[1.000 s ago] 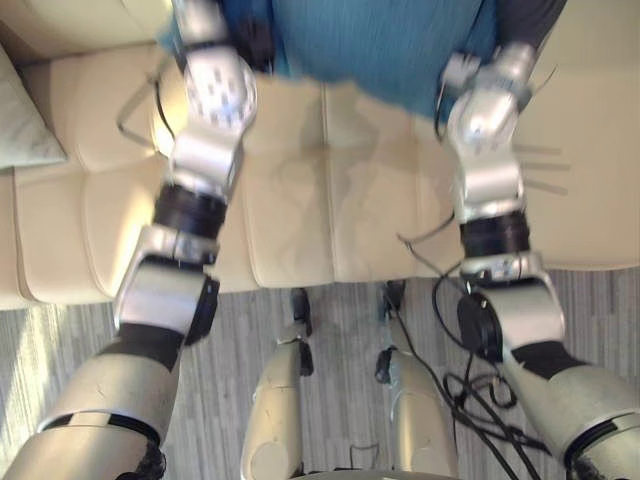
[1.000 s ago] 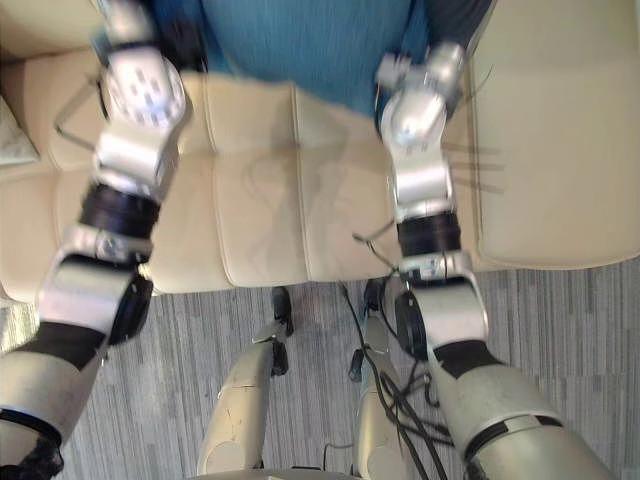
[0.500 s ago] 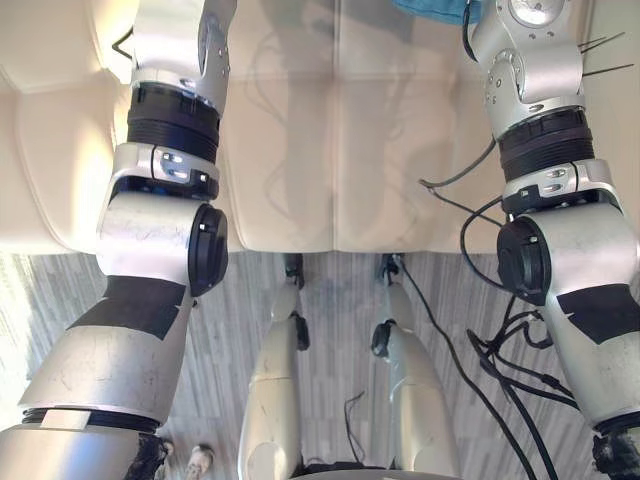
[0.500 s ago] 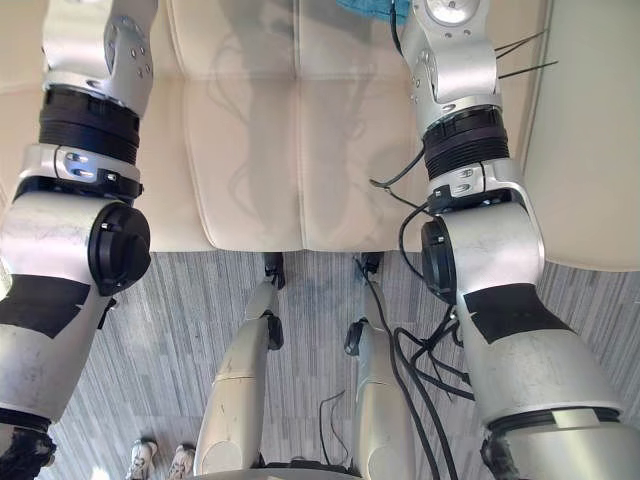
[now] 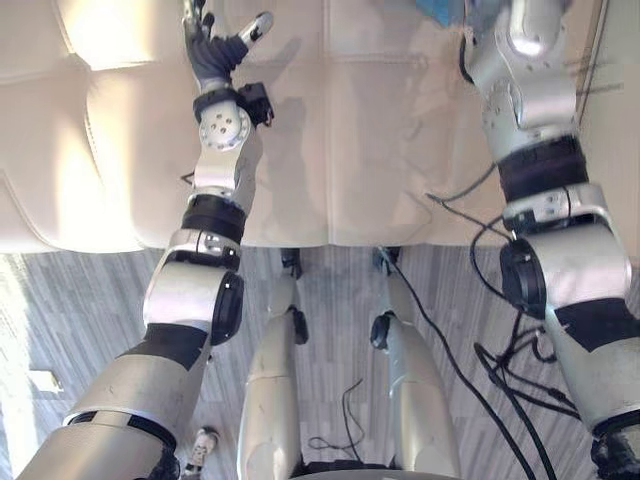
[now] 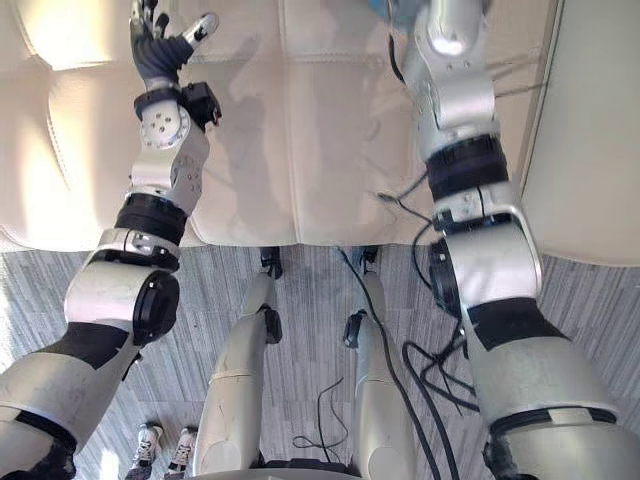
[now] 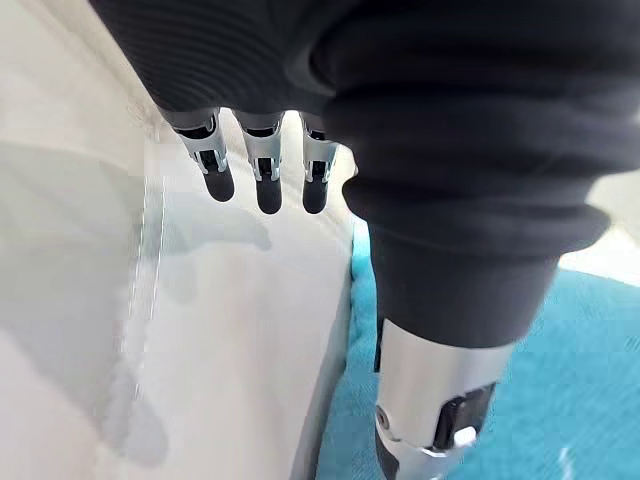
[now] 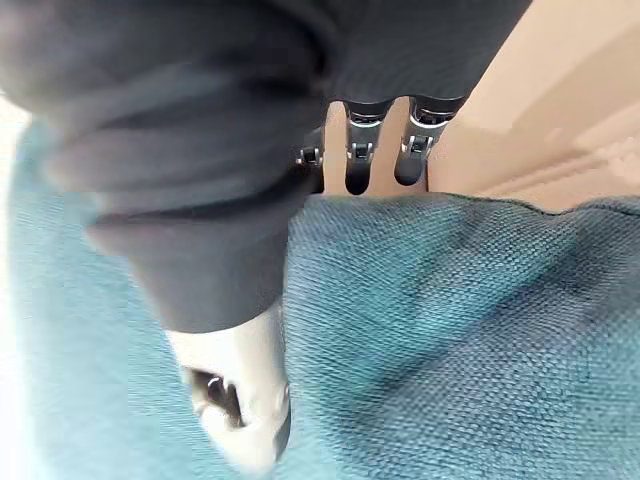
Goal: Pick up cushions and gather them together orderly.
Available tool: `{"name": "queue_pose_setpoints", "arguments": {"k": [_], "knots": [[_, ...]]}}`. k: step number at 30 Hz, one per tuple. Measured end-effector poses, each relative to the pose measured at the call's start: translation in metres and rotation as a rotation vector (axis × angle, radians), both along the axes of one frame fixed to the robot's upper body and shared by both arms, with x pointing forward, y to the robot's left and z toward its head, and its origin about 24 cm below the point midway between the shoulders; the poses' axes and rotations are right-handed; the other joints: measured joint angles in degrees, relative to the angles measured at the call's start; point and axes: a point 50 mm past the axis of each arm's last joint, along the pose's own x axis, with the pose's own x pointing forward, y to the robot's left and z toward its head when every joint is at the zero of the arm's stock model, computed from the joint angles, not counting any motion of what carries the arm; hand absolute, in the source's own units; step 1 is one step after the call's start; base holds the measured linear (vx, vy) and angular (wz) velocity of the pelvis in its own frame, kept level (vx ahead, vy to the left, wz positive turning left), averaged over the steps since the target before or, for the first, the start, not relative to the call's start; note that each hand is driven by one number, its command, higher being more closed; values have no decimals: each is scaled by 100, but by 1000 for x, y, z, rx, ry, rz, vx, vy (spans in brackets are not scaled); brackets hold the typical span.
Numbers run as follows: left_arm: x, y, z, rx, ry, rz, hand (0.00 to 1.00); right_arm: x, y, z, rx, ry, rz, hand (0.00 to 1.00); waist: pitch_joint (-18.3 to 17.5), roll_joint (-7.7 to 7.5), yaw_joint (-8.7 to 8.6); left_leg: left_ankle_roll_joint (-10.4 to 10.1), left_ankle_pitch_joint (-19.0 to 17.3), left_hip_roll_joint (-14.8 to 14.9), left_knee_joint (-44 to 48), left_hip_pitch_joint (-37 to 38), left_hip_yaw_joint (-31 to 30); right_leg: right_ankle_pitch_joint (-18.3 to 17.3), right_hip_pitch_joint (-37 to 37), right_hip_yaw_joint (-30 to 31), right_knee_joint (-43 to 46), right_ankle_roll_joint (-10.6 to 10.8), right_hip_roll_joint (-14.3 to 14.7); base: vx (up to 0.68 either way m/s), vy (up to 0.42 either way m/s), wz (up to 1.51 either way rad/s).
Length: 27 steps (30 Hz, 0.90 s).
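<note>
A teal cushion (image 8: 460, 330) lies on the cream sofa (image 5: 330, 130); a sliver of the teal cushion (image 5: 438, 10) shows at the far edge of the left eye view. My left hand (image 5: 213, 48) is over the sofa seat, apart from the cushion, open with fingers (image 7: 265, 180) straight and thumb spread. In the left wrist view the teal cushion (image 7: 530, 400) lies beside the thumb. My right hand (image 8: 250, 400) rests against the cushion, its fingers (image 8: 360, 160) straight past the cushion's edge, curled round nothing.
A cream armrest adjoins the sofa seat on the right. Grey striped carpet (image 5: 90, 300) runs along the sofa's front edge. A pair of shoes (image 6: 160, 445) shows on the floor at lower left.
The camera has moved, so the whole picture shifted. Both hands have uncurled from the teal cushion. My left hand has come away from it and now hangs over the bare seat.
</note>
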Motion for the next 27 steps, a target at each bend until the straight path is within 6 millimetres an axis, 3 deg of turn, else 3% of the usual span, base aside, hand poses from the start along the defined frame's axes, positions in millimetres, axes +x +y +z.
{"name": "queue_pose_setpoints", "arguments": {"k": [2,3,4,5,6,7,9,12,13,15,18,20,21,24,25,27], "knots": [[-17,17,-15,36,-37,32,0,-11,-28,-43,36,43,-59,0,-1,-1,-16,1,-8,23,-33,323,36,-43,298,59,7,43,23,-51,-23,-5],[-21,19,-19,43,-45,30,0,-15,-34,-55,37,57,-73,0,-4,-5,-17,1,-9,18,-33,409,51,-91,369,103,22,78,17,-40,-23,0],[-32,22,-33,59,-52,19,0,-23,-43,-80,30,97,-96,0,-5,-6,-18,9,-42,16,-27,587,72,-226,561,165,29,91,16,-27,-32,12],[-40,22,-45,73,-47,4,0,-30,-48,-103,10,147,-111,0,-12,-20,-37,12,-78,-16,-1,740,73,-463,755,204,34,50,0,-22,-58,4],[-52,26,-65,86,-23,-4,0,-36,-48,-135,-23,237,-117,0,-21,-35,-4,-16,-129,36,42,954,100,-521,957,246,50,44,34,-10,-62,0],[-58,27,-77,93,0,-12,0,-39,-48,-153,-38,292,-111,0,-22,-35,2,-21,-159,66,71,1073,110,-560,1077,250,53,54,65,-1,-69,-18],[-83,27,-144,80,182,-53,0,-60,-46,-228,-70,535,-95,0,-262,-54,17,-52,-307,129,90,1472,147,-725,1452,284,69,33,163,30,-67,-15],[-122,16,-222,60,458,-142,0,-100,-46,-309,-136,843,-83,0,-647,-145,18,-95,-422,219,96,1987,231,-850,1894,328,103,25,249,74,-50,-15],[-128,12,-236,63,512,-166,0,-108,-46,-324,-152,905,-80,0,-717,-155,19,-100,-454,230,113,2105,248,-893,1983,336,151,16,259,96,-32,-14],[-156,3,-286,86,731,-239,0,-143,-47,-380,-176,1165,-60,0,-1105,-172,1,-108,-601,236,193,2548,262,-1070,2360,388,286,62,265,115,-2,-14],[-188,5,-336,79,979,-275,0,-188,-53,-433,-148,1454,-31,0,-1480,-149,-40,-47,-787,155,142,3152,326,-1215,2879,467,328,170,228,102,39,-8],[-211,11,-360,68,1121,-269,0,-212,-58,-454,-104,1585,-34,0,-1639,-150,-118,-46,-844,66,55,3423,381,-1243,3104,522,278,199,163,44,72,-10],[-233,18,-376,57,1229,-254,0,-225,-60,-464,-109,1658,-31,0,-1723,-160,-144,-28,-863,-7,-51,3650,441,-1231,3250,632,220,225,117,39,82,-22],[-261,23,-392,50,1349,-247,0,-239,-62,-472,-109,1730,-29,0,-1732,-156,-140,-30,-1012,-55,-9,3980,685,-1273,3413,860,320,290,74,15,75,-41],[-275,25,-397,46,1400,-243,0,-245,-63,-475,-125,1761,-20,0,-1730,-139,-155,-17,-1102,-70,48,4106,751,-1454,3371,925,671,353,35,-7,81,-20],[-282,25,-400,57,1423,-248,0,-255,-64,-478,-120,1789,-22,0,-1730,-149,-168,58,-1119,-116,251,4119,753,-1670,3146,935,1374,413,-62,-26,78,-2]]}}
